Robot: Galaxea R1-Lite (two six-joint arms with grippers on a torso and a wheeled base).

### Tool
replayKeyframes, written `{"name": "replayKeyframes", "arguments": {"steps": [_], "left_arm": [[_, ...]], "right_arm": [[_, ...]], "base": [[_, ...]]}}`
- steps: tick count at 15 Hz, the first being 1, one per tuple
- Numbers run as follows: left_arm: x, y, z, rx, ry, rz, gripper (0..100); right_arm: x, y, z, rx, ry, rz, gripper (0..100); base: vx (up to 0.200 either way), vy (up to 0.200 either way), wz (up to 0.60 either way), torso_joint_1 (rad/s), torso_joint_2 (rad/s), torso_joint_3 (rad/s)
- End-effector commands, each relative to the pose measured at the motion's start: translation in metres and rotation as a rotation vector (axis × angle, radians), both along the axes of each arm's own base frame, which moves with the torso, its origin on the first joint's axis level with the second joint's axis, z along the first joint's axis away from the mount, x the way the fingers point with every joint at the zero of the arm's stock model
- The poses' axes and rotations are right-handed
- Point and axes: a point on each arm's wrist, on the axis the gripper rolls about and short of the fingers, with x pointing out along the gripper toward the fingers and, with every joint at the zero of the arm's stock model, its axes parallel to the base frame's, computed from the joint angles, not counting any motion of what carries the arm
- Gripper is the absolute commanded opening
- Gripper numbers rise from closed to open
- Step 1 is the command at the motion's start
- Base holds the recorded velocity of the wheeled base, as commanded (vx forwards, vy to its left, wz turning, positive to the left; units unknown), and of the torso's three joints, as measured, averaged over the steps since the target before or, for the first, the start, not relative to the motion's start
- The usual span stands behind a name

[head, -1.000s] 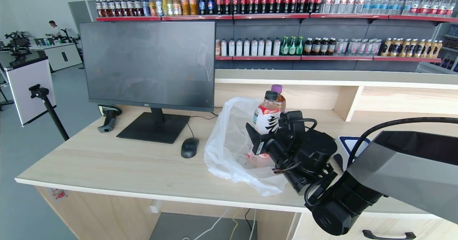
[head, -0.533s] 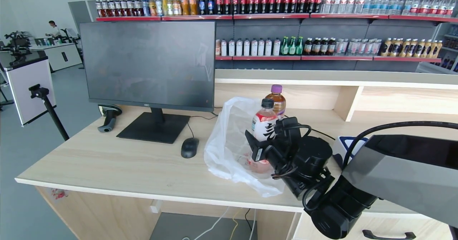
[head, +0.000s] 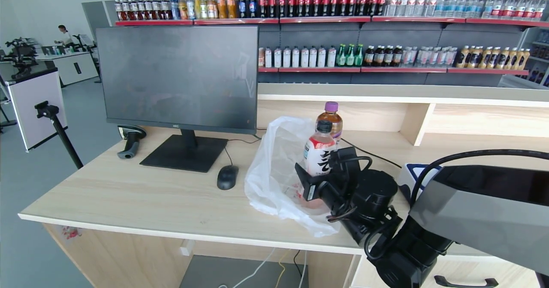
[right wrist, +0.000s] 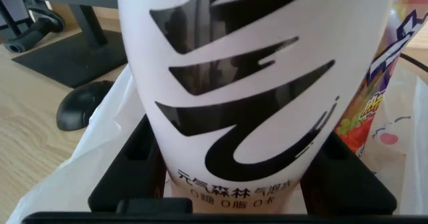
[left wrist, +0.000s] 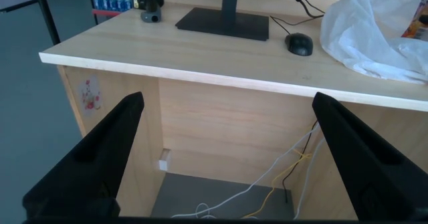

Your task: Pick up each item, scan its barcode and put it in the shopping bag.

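The desk [head: 128, 193] carries the white shopping bag [head: 270, 172] midway along, near its front edge, its mouth gaping upward, apparently to take goods from above. The right tool [head: 314, 184] pinches the white-labelled bottle [head: 319, 150] low on its body, likely so it goes in base first: upright, cap up, long axis vertical, base seemingly within the bag. The left tool [left wrist: 224, 164] hangs spread, in front of the front edge.

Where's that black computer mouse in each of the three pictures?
Head view: mouse on the counter, between monitor stand and shopping bag.
Left wrist view: mouse between the monitor stand and the shopping bag.
Right wrist view: mouse beside the monitor stand.
Shared landmark: the monitor stand.
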Motion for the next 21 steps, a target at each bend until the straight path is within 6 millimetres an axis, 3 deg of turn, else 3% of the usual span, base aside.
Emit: {"name": "replayKeyframes", "arguments": {"steps": [1, 21], "left_arm": [[0.000, 0.000, 0.000, 0.000, 0.000, 0.001, 100], [0.000, 0.000, 0.000, 0.004, 0.000, 0.001, 100]], "right_arm": [[-0.002, -0.001, -0.003, -0.008, 0.011, 0.001, 0], [-0.014, 0.008, -0.013, 0.015, 0.064, 0.042, 0]], "base": [[0.000, 0.000, 0.00, 0.000, 0.00, 0.000], [0.000, 0.000, 0.00, 0.000, 0.00, 0.000]]}}
